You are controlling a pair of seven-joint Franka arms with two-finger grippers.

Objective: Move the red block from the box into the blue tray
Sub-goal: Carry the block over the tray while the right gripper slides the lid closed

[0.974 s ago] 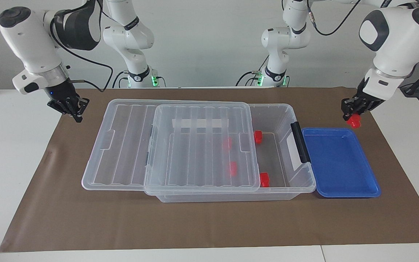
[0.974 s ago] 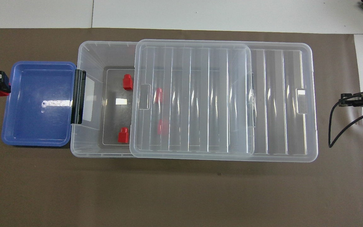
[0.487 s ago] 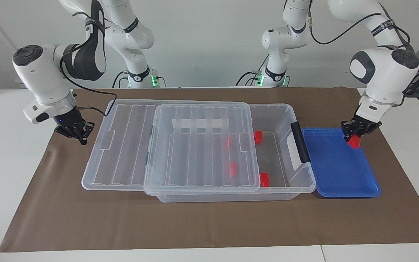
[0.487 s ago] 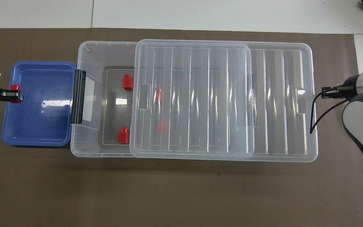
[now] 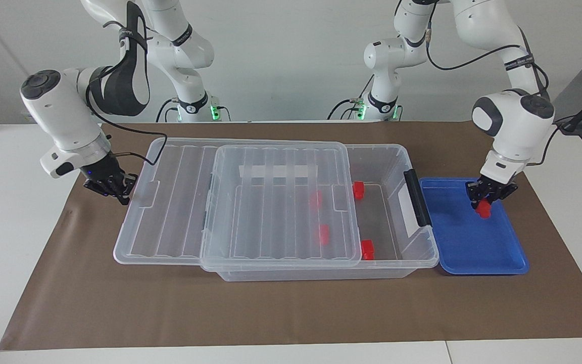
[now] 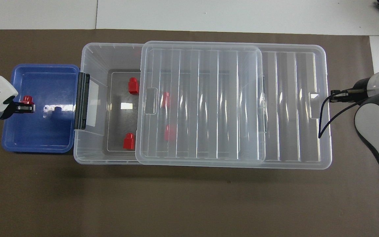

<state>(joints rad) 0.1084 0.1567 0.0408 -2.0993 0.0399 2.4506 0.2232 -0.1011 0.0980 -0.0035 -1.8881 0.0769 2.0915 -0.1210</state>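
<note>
My left gripper [image 5: 484, 203] is shut on a red block [image 5: 483, 209] and holds it low over the blue tray [image 5: 473, 247], near the tray's end away from the box. I cannot tell whether the block touches the tray floor. The overhead view shows the same block [image 6: 27, 99], gripper [image 6: 28, 107] and tray [image 6: 44, 135]. The clear box [image 5: 397, 162] stands beside the tray. Its lid [image 5: 281, 167] is slid toward the right arm's end. My right gripper [image 5: 120, 191] is low at that end of the lid, and shows in the overhead view [image 6: 333, 97].
Two red blocks [image 5: 358, 189] [image 5: 368, 249] lie in the box's open end. Two more [image 5: 315, 198] [image 5: 324, 234] show through the lid. The black latch [image 5: 417, 197] faces the tray. A brown mat [image 5: 291, 308] covers the table.
My left gripper has carried the red block from beside the tray to low over it. My right gripper has come down and moved in to the lid's end.
</note>
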